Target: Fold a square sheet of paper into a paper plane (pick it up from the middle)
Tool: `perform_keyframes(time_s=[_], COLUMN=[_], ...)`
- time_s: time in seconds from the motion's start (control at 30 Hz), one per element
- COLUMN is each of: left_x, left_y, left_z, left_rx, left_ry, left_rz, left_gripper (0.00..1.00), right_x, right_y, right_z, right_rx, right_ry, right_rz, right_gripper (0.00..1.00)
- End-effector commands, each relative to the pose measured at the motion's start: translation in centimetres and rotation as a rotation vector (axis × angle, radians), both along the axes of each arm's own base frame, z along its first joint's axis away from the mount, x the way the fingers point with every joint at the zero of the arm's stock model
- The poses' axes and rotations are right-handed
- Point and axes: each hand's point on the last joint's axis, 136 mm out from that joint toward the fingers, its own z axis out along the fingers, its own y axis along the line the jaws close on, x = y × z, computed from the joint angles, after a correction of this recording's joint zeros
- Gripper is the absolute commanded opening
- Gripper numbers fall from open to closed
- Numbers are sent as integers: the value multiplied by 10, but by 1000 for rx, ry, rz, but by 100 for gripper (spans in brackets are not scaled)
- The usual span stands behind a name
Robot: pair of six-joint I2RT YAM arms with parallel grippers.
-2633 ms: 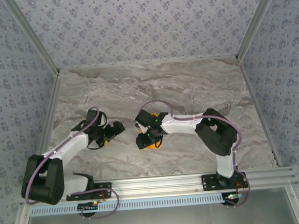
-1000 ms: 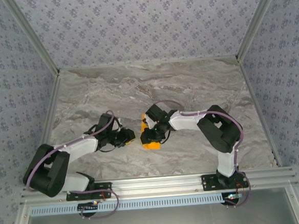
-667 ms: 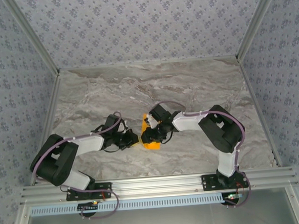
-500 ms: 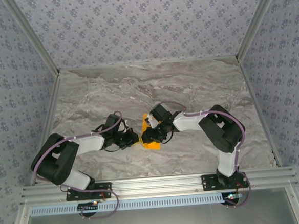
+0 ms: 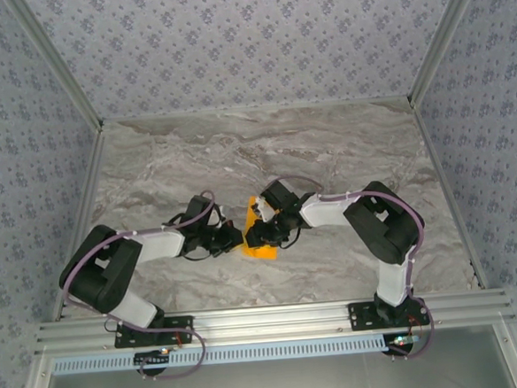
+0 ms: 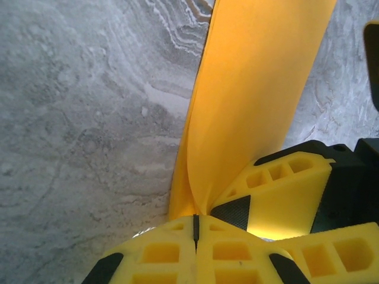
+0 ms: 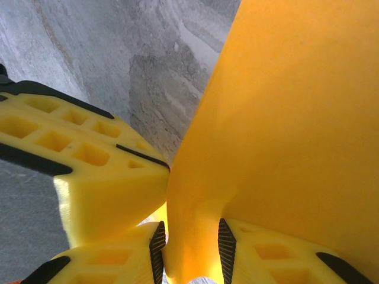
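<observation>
One side of the orange paper (image 6: 260, 89) was pinched. The left gripper (image 6: 195, 223) squeezed its left side, and the right gripper (image 7: 189, 251) was part open around its left edge.

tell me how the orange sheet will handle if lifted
Probably floppy: the orange sheet curves and bulges between the right gripper's open fingers. Likely very light, since its edge looks thin. It may crease or tear if the left gripper pulls away.

Left arm (image 5: 156, 246) and right arm (image 5: 326, 209): white links, bulky black joints, thin purple cables (image 5: 202, 198). 2 yellow plastic fingers (image 6: 278, 183) each, with square pockets and black pads (image 7: 225, 242).
</observation>
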Motion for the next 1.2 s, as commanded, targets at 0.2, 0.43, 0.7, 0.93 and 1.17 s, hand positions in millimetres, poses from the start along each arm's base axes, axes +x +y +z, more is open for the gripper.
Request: perform_keyframes(time_s=[0.2, 0.43, 0.7, 0.93, 1.17], left_x=[-2, -3, -13, -18, -16], left_y=[3, -4, 4, 7, 4], left_z=[-6, -6, -24, -33, -31], left_rx=[68, 42, 79, 93, 78], left_ry=[-2, 7, 53, 66, 60], left_rz=[-38, -55, -44, -43, -49], left_gripper=[0, 0, 0, 0, 0], right_x=[-3, -2, 14, 27, 32], right_y=[-37, -32, -12, -20, -61], right_z=[-43, -37, 10, 48, 18], right_rx=[-177, -144, -3, 20, -227], right_ry=[31, 22, -86, -205, -222], right_rz=[-59, -50, -40, -93, -158], right_gripper=[36, 39, 55, 61, 48])
